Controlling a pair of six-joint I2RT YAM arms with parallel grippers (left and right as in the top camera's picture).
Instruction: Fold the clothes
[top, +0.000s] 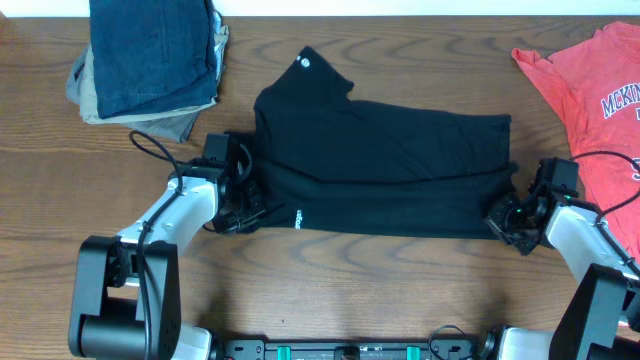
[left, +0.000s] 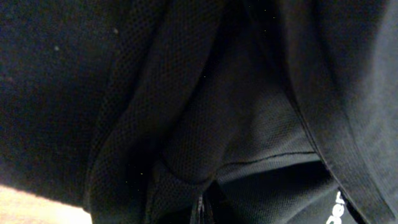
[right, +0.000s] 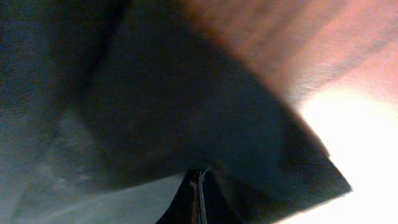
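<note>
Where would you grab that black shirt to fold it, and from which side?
By the two end corners of its near edge, one gripper coming in from each side. The black T-shirt lies as a wide band across the table, so pinching both ends should lift the whole edge evenly. The left gripper and right gripper are shut on those corners.

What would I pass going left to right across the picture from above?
A pile of folded clothes topped with jeans → left gripper → black T-shirt → right gripper → coral-red T-shirt.
</note>
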